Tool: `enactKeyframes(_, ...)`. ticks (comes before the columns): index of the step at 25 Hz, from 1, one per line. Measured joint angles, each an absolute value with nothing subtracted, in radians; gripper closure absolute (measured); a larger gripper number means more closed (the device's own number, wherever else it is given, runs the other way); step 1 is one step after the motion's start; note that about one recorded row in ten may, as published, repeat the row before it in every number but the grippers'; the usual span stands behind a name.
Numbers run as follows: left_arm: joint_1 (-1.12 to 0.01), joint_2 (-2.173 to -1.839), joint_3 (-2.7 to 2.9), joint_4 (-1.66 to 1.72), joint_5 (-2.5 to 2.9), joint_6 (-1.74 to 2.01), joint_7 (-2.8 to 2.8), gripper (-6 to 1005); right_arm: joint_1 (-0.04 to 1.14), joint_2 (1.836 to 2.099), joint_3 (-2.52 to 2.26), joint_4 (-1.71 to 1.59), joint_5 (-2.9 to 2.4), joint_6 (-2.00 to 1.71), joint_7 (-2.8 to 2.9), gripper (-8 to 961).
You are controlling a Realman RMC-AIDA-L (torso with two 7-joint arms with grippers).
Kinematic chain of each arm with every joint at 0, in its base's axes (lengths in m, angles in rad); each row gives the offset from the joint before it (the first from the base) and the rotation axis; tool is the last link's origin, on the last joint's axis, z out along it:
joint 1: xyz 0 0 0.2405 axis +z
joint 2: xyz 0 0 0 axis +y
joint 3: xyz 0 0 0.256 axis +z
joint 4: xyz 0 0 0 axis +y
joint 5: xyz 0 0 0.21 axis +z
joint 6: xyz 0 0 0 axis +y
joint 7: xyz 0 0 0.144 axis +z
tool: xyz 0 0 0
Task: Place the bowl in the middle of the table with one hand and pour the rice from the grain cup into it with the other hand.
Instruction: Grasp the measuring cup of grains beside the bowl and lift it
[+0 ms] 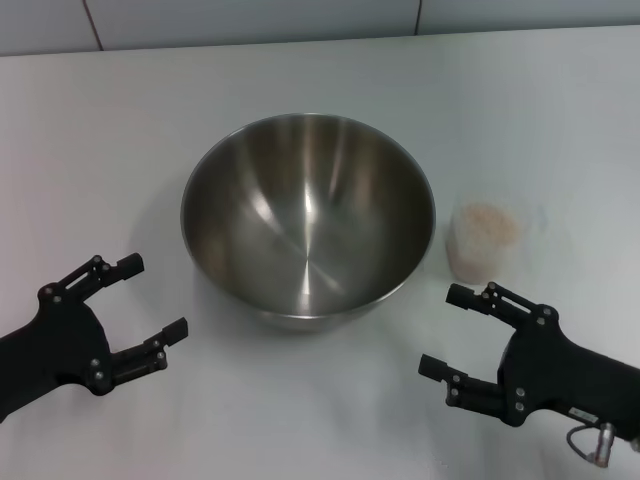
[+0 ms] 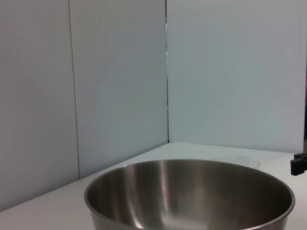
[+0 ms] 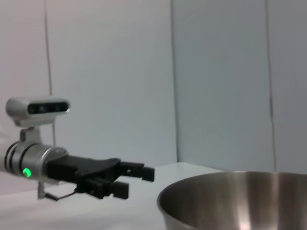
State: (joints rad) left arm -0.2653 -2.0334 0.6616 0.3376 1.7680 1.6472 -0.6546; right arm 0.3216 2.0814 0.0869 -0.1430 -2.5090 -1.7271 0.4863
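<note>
Head view: a large, deep, round stainless-steel bowl point(image 1: 308, 222) with a shiny brushed interior stands upright at the centre of the frame on the plain white tabletop point(image 1: 300, 420); its interior holds nothing. Just right of the bowl, close to its rim but apart from it, stands a small clear plastic grain cup point(image 1: 482, 238) containing a pale beige heap of rice point(image 1: 487, 225). The black two-finger left pincer point(image 1: 158, 310) occupies the lower left of the frame, its fingers spread wide and holding nothing, its tips pointing toward the bowl, near it yet not touching. The black two-finger right pincer point(image 1: 448, 331) occupies the lower right, likewise wide open and empty, just below the cup and clear of it.

Left wrist view: the bowl's rim fills the bottom of the frame before pale wall panels point(image 2: 120, 72).

Right wrist view: the left pincer appears at lower left, on its silver arm with a green light point(image 3: 25, 172) beside the bowl.
</note>
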Motion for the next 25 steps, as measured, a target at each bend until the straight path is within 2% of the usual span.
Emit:
enactKeyframes(5,-0.265,-2.034,0.660,0.337,1.768,1.648,-0.658,124,0.236,2.085,0.210,-0.046,-2.509,-1.719,0.425,140)
enactKeyframes(11,-0.265,-2.034,0.656,0.337,1.761,1.649,-0.666,124,0.041,2.091,0.456,0.166,-2.509,-1.630,0.217,139)
enactKeyframes(18,-0.265,-2.034,0.653,0.337,1.759,1.657,-0.672,124,-0.045,2.092,0.528,0.311,-2.406,-1.510,0.074,139)
enactKeyframes(25,-0.273,-2.026,0.642,0.337,1.758,1.662,-0.682,124,-0.036,2.092,0.408,0.407,-2.149,-1.423,-0.125,139)
